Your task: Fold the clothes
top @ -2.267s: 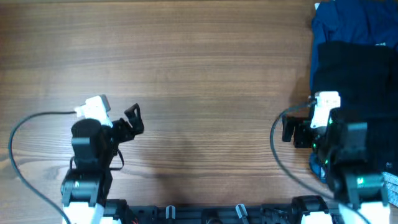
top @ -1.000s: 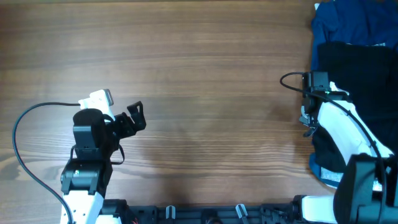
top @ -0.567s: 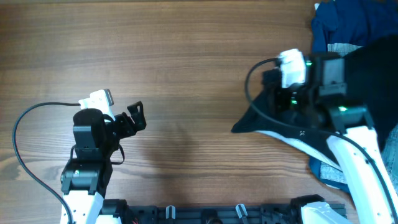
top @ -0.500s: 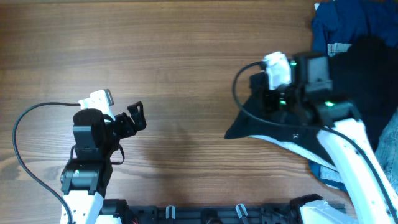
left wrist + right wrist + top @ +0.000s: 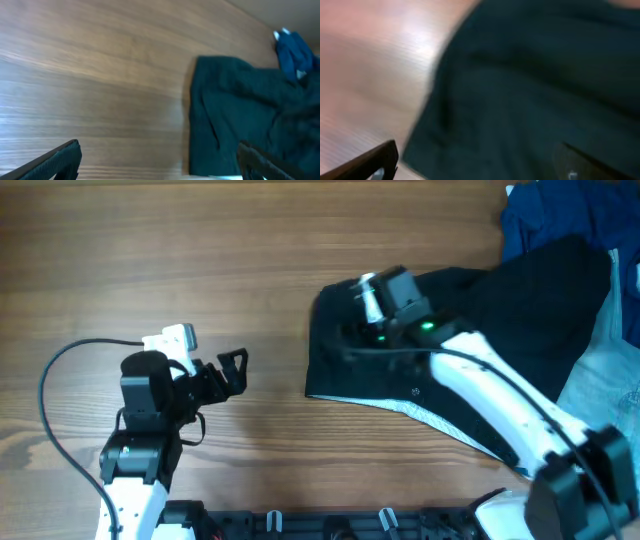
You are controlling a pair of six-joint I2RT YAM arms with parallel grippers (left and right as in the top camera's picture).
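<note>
Two pairs of fingers, both spread and empty: your right fingers (image 5: 374, 161) hover over the dark garment (image 5: 535, 310), which lies right of centre on the surface (image 5: 200, 250), long axis left-right; your left fingers (image 5: 61, 157) sit well apart to its left.

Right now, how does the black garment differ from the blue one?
The black garment lies spread out, reaching the middle of the table; the blue garment sits bunched in the far right corner. The black one covers more table than the blue one's visible part. Neither is folded yet.
</note>
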